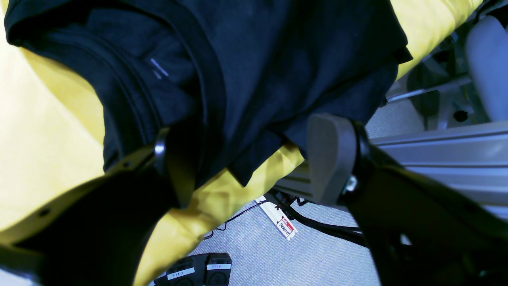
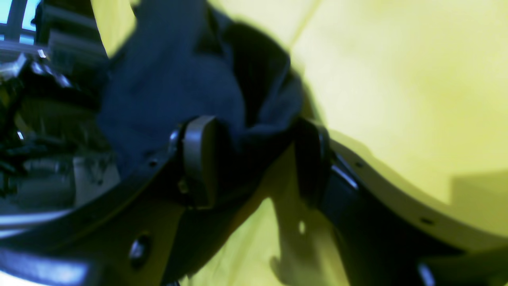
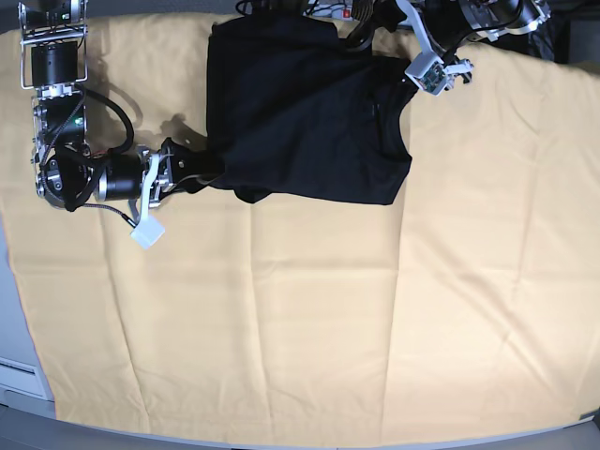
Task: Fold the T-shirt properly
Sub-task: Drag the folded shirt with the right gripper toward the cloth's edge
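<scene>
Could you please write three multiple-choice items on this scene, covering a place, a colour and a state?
1. Where does the T-shirt lie on the yellow cloth?
A. the far edge
B. the middle
C. the near edge

2. What colour is the T-shirt?
A. white
B. black
C. red

3. How do the left gripper fingers stand?
A. spread apart
B. pressed together
C. out of view

Answers: 1 A, it reaches the cloth's top edge in the base view; 2 B, plain dark fabric; 3 A, a wide gap shows between them.
</scene>
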